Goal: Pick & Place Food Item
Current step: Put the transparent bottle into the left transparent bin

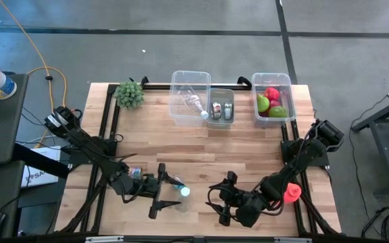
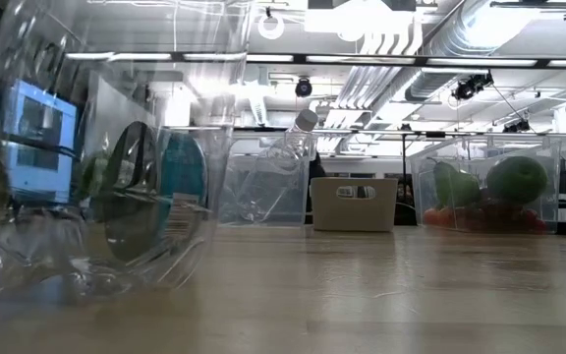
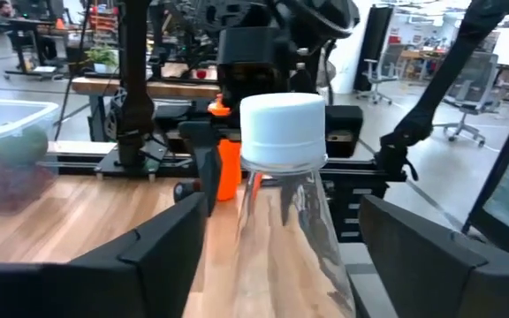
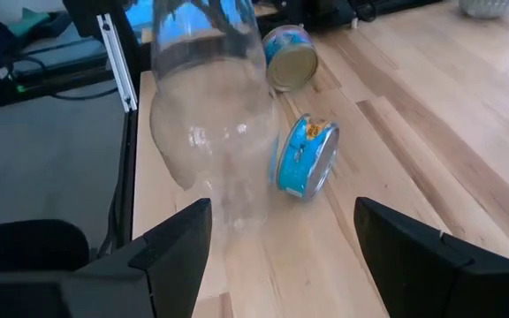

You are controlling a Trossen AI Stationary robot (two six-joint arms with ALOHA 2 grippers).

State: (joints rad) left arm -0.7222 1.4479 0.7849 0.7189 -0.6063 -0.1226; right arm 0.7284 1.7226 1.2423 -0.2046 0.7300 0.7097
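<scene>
Closest to the low camera is a clear bottle (image 2: 96, 177) standing upright at the near edge of the table (image 1: 248, 148), left of centre. The left gripper (image 3: 283, 212) has its fingers spread either side of it, cap pointing up. I can't tell if they're touching the plastic yet.

The right gripper (image 4: 283, 212) sits just to the bottle's right, open and holding nothing.

My worry is that the bottle's round and light, so an off-centre squeeze could tip it or squirt it out toward the right gripper, or knock the blue can (image 4: 307, 156) right beside it. The two arms are also close enough to bump.

Hard to see: the left arm mostly hides that can from above, but a second can behind it shows beside the arm. Also unclear which "food item" is meant, since the fruit bin (image 1: 273, 81) is far right.
</scene>
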